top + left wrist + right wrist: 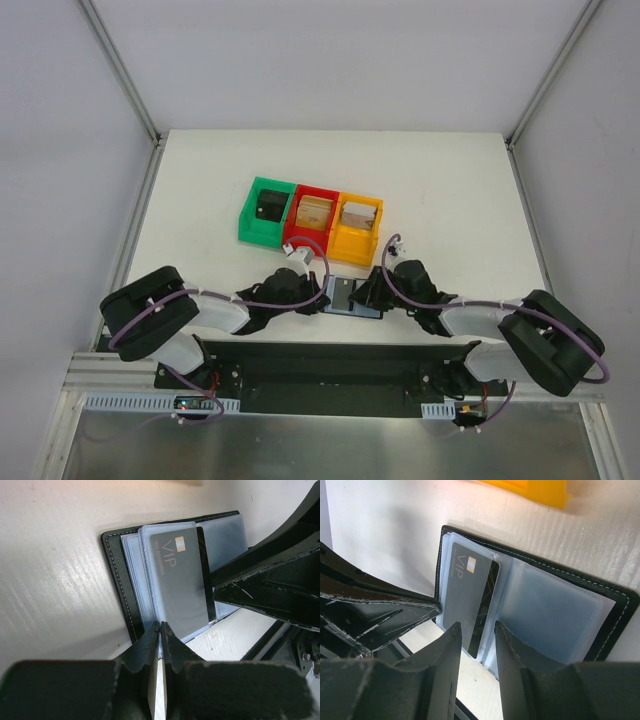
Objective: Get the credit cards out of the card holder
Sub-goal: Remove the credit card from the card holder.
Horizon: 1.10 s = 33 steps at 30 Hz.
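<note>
Your left claw [160, 625] is pinched shut at the edge of the open card holder [117, 574]; your right claw [476, 626], partly open, straddles the VIP card [470, 591] inside it.

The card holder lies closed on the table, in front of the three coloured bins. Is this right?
No: the card holder lies open, not closed, on the table, in front of the three coloured bins. The right wrist view shows its sleeves and a VIP card.

Card holder [352, 297] lies open on the table [450, 200].
A grey VIP credit card [180, 580] sits in its clear sleeves.
</note>
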### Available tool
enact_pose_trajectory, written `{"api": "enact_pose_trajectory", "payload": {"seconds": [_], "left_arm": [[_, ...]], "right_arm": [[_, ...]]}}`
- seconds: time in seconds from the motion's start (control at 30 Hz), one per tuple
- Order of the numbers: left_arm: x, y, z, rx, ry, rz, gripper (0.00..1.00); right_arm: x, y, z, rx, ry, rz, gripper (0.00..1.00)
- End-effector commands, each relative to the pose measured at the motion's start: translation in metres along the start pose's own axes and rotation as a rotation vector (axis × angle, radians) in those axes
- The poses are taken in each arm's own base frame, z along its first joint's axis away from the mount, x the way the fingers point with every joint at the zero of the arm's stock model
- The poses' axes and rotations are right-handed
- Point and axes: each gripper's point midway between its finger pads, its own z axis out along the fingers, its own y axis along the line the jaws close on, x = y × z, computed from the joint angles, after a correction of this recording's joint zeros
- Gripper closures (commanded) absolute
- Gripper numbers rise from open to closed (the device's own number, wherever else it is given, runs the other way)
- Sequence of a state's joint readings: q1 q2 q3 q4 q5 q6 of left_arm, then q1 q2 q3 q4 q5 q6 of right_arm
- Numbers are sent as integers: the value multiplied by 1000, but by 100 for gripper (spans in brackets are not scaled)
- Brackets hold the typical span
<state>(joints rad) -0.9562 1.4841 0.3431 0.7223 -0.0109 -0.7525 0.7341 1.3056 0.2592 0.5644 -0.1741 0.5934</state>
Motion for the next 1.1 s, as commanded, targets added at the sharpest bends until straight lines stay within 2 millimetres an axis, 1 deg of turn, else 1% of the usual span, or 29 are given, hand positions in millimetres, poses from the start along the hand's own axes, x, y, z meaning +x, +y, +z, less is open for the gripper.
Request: {"api": "enact_pose_trajectory", "payload": {"seconds": [0.0,0.13,0.17,0.23,0.33,0.4,0.43,0.53,0.7,0.9,1.07], "left_arm": [[9,8,1,-32,13,-6,97],[-3,7,-5,-38,-34,-6,97],[-6,7,-7,-45,-44,-4,96],[-14,1,-11,-41,-61,6,90],[-26,-10,-15,-21,-79,22,76],[-32,-18,-17,-7,-82,29,71],[-35,-21,-17,2,-87,29,70],[-41,-31,-17,33,-94,38,71],[-38,-40,-7,75,-70,39,82],[-26,-27,5,34,-35,12,90],[-21,-19,9,11,-22,1,92]], "right_arm": [[-3,4,1,-43,-15,17,65],[-4,5,-1,-48,-17,19,62],[-5,4,-1,-47,-18,17,61],[-4,2,-1,-43,-16,18,59],[-4,2,0,-41,-10,14,57],[-3,1,0,-38,-7,14,57],[-3,1,0,-38,-7,14,57],[-3,0,1,-33,-5,16,57],[-3,-1,1,-32,-3,15,57],[-1,0,0,-41,7,12,56],[-1,1,0,-43,7,11,56]]}}
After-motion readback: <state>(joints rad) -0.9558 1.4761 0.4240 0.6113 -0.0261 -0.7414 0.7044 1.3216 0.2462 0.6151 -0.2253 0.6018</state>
